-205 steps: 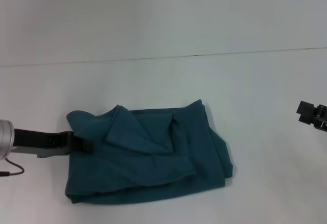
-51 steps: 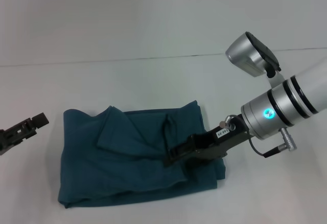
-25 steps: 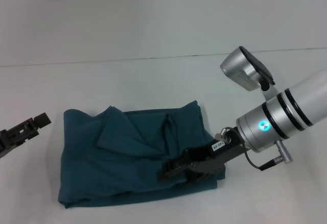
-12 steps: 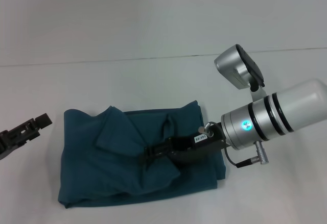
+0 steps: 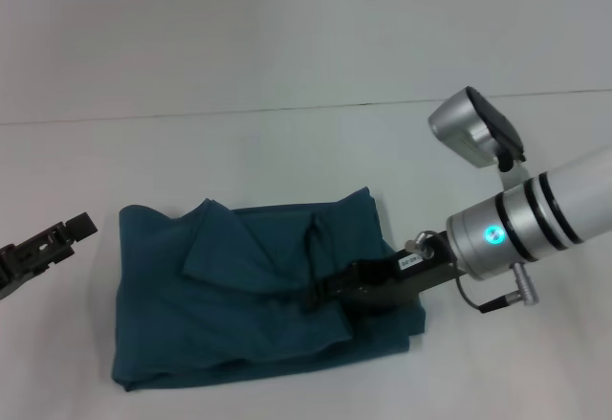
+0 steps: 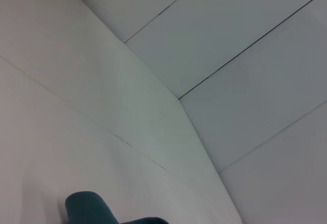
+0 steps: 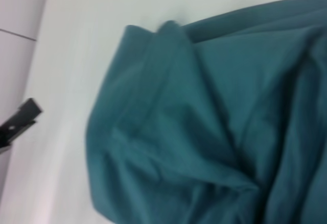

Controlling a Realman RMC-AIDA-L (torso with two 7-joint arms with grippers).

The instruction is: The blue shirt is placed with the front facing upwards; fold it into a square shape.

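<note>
White tabletop (image 5: 287, 152) fills our head view: the blue shirt (image 5: 220, 286) lies as a rumpled bundle, long axis left to right, and our right gripper (image 5: 320, 293) rests on its right half, though we cannot tell how its fingers stand; the left gripper (image 5: 43, 243) waits apart, off the left edge. Our left wrist view shows only a shirt corner (image 6: 89, 211). Our right wrist view shows the shirt's folds (image 7: 204, 117) close below, so we judge this arm nearer.

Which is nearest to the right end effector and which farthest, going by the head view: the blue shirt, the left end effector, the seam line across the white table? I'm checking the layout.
1. Dark teal-blue cotton shirt: under the right end effector, centre.
2. Thin dark seam line: across the white table, far side.
3. Left end effector: left edge, clear of the shirt.
</note>
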